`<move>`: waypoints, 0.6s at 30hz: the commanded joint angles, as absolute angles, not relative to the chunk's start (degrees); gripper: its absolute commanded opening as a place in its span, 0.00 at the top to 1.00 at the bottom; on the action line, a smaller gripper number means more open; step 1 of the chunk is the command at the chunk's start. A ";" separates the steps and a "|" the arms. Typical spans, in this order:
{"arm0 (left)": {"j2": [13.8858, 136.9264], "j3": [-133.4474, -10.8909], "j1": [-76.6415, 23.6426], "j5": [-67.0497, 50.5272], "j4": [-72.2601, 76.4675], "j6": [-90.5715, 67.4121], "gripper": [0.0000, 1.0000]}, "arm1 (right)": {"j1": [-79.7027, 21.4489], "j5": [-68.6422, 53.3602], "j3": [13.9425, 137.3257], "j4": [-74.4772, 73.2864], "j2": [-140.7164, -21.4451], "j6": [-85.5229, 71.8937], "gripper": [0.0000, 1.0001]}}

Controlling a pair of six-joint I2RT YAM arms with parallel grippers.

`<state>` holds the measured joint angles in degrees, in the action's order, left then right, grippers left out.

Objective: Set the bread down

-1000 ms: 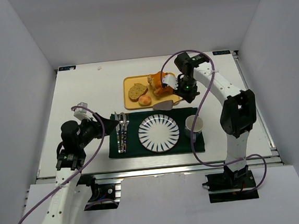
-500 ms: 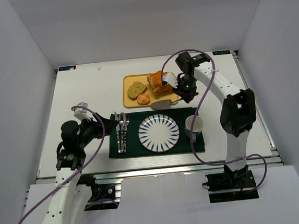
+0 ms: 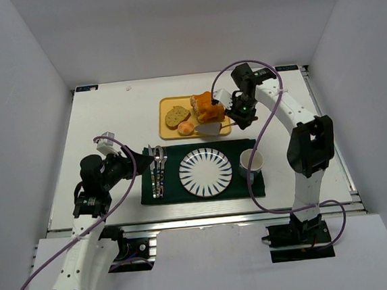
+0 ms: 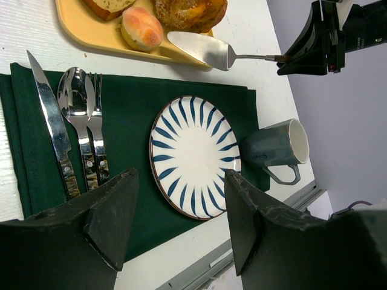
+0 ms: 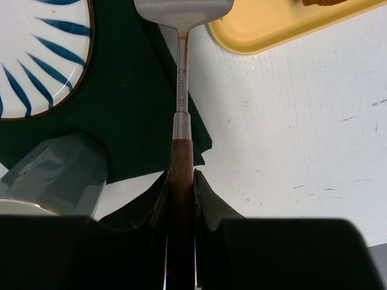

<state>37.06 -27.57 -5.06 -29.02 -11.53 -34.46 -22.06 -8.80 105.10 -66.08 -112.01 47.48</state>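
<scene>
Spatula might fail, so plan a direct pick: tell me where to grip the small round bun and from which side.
Best from straight above, jaws across the widest middle of the bun: it is a low smooth dome, crowded by the seeded slice, the loaf chunk and the spatula.

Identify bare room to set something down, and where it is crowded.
Free: white table left of yellow tray and green mat; table right of mug; empty plate. Crowded: tray, with bun, slice, loaf, spatula blade at its edge.

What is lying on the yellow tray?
The yellow tray holds a small round bun, a seeded bread slice and a loaf chunk; a server's blade overlaps its near rim. Beneath the food nothing shows.
</scene>
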 commanded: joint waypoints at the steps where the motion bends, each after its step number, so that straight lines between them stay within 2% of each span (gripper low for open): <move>1: 36.83 -29.18 -5.19 -29.79 -10.46 -33.58 0.32 | -21.89 -8.35 106.17 -63.54 -112.41 45.27 1.00; 18: 36.91 -29.71 -5.27 -29.27 -11.69 -33.40 0.32 | -22.76 -7.47 108.54 -62.49 -118.65 45.88 1.00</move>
